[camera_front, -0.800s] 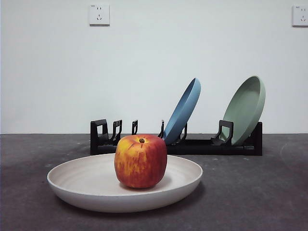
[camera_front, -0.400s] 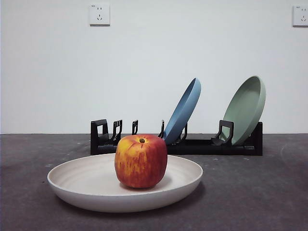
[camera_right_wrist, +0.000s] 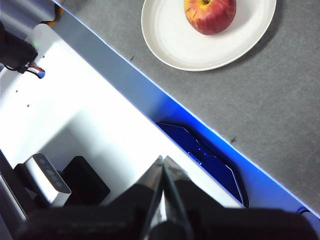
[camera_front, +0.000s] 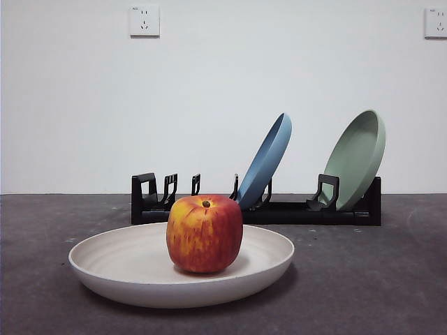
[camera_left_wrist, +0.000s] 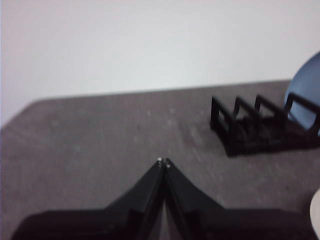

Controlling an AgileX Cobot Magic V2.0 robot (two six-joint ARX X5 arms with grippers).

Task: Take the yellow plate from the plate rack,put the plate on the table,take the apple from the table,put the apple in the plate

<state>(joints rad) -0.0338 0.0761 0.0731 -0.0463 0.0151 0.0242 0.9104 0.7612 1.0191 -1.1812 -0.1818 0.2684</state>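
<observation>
Front view: the apple [camera_front: 204, 233] is sitting upright near the middle of the yellow plate [camera_front: 119, 269], which is lying flat on the table [camera_front: 377, 279]. Behind them the plate rack [camera_front: 255, 209] is standing with its near slots vacant, while the blue plate [camera_front: 265, 160] and the pale green plate [camera_front: 356, 157] are leaning in their slots. No arm is showing in this view.

Left wrist view: the left gripper [camera_left_wrist: 163, 161] is hanging above bare table with its jaws pressed together and nothing between them. One end of the plate rack [camera_left_wrist: 250, 125] and an edge of the blue plate [camera_left_wrist: 305, 102] are appearing off to the side, well apart from the gripper.

Right wrist view: the right gripper [camera_right_wrist: 162, 159] is sitting over the white robot base [camera_right_wrist: 85, 115], off the table surface, its jaws closed and empty. The apple [camera_right_wrist: 210, 14] is resting in the yellow plate [camera_right_wrist: 175, 45], well apart from this gripper.

Judgement: every step of the task appears complete, with the final placement finished. The next move is calling for nothing beyond keeping both arms parked clear of the plate.
</observation>
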